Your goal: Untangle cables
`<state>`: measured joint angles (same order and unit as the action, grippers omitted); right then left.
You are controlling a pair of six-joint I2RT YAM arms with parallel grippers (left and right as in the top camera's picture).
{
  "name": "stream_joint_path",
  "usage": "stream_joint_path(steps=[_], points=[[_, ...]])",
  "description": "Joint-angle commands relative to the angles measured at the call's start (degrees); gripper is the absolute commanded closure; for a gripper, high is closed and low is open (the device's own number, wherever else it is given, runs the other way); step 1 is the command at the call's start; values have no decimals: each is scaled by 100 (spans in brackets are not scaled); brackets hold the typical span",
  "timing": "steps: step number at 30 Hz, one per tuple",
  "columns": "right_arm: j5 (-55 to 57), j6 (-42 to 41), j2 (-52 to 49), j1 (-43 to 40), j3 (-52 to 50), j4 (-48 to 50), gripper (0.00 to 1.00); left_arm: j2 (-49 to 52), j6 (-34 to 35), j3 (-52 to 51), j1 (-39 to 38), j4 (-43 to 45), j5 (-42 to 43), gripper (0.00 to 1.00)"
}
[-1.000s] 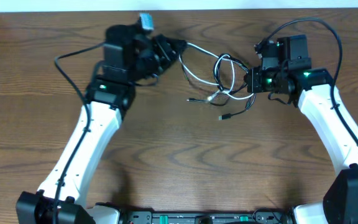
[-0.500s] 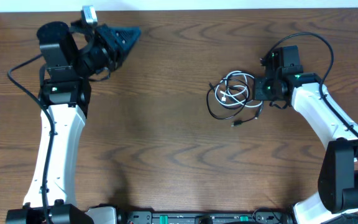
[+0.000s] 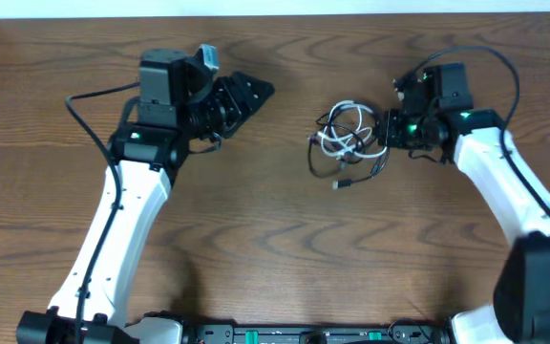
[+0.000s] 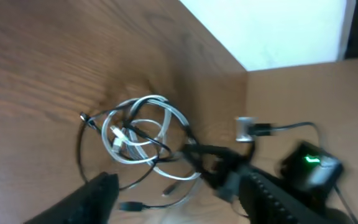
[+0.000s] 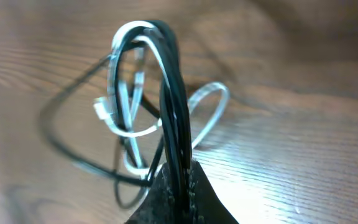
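Note:
The cables hang in one loose bundle above the wooden table. The white cable [image 3: 337, 143] is coiled inside loops of the black cable [image 3: 314, 159], whose plug [image 3: 340, 183] points to the left. My right gripper [image 3: 387, 131] is shut on the bundle's right side. In the right wrist view its fingers [image 5: 166, 199] pinch the black cable [image 5: 173, 93], with the white cable [image 5: 114, 81] looped beside it. My left gripper [image 3: 251, 93] stands open, left of the bundle and apart from it. The left wrist view shows the white cable [image 4: 148, 99] and black cable [image 4: 79, 149] beyond the spread fingers [image 4: 98, 193].
A pale wall edge [image 3: 275, 8] runs along the table's back. Thicker black wires arch over each arm, one at the left [image 3: 89, 96] and one at the right [image 3: 504, 62]. A cardboard-coloured panel [image 4: 291, 93] shows in the left wrist view.
My left arm swung away to the far left, letting the stretched cables go, then came back right toward the bundle with its jaws now open. The bundle has gathered at my right gripper.

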<state>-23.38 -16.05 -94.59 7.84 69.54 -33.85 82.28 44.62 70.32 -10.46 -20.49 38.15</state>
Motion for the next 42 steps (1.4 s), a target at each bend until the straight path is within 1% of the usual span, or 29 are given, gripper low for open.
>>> stream_joint_path(steps=[1,5,7,13,20,21,22,27,31,35,37,39,40,41,42], points=[[-7,-109,629,35,339,-63,99,-35,-153,70,-310,-2,-560,25],[507,-107,1051,35,343,-199,99,90,-151,68,-785,7,-946,22],[544,-98,1147,42,343,-227,99,229,-149,68,-1073,125,-1137,21],[546,0,1132,50,341,-535,99,643,-96,68,-1593,715,-1150,21],[560,96,1132,105,341,-647,99,1370,903,68,-2103,1097,-1226,22],[603,118,1132,111,341,-651,99,1493,992,68,-2162,1189,-1226,22],[691,160,1132,120,341,-675,99,1620,1073,68,-2221,1285,-1224,25],[988,201,1132,127,341,-903,99,2127,1408,68,-2441,1731,-1228,28],[994,243,1132,127,310,-946,99,2393,1512,68,-2500,2055,-1231,36],[992,243,1132,127,308,-975,99,2638,1676,68,-2527,2107,-1403,39],[994,243,1132,127,308,-1014,99,2780,1856,68,-2535,2124,-1449,48],[997,243,1132,127,295,-1021,99,2879,1937,68,-2535,2122,-1445,63],[997,243,1132,127,291,-1019,99,2896,1937,68,-2535,2118,-1443,73],[1005,243,1132,127,286,-1014,99,2896,1934,68,-2522,2079,-1445,90],[1051,240,1126,127,286,-1014,99,2892,1934,68,-2500,2059,-1443,93]])
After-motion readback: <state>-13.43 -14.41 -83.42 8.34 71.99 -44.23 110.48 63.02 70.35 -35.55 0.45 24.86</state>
